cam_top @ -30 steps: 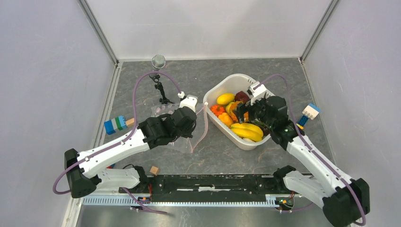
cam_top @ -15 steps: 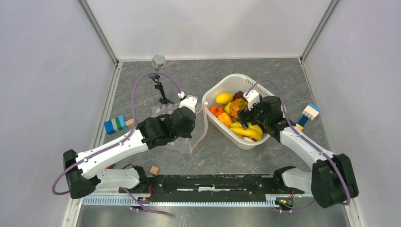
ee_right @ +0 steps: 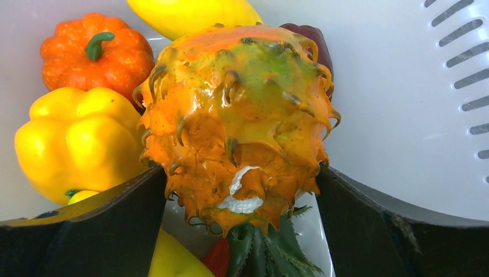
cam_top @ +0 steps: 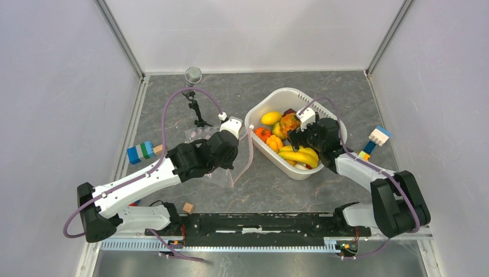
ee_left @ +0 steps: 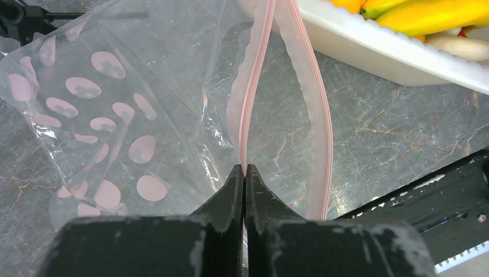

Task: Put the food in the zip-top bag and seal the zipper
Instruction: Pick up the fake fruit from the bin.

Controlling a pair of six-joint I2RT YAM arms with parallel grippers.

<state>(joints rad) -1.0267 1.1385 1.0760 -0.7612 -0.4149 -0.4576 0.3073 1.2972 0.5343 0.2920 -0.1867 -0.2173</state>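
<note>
- Left arm (cam_top: 135, 186) and right arm (cam_top: 369, 173): white links, black joints.
- Purple cable (cam_top: 167, 115) loops along each arm.
- Left tool (ee_left: 244, 171) and right tool (ee_right: 242, 190): matte black, edges scuffed grey.

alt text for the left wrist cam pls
The left gripper, shut, pinches one side of the pink zipper on a clear, pink-dotted bag lying on a grey table. The bag's mouth gapes open toward a white tub holding yellow food at upper right.
</note>
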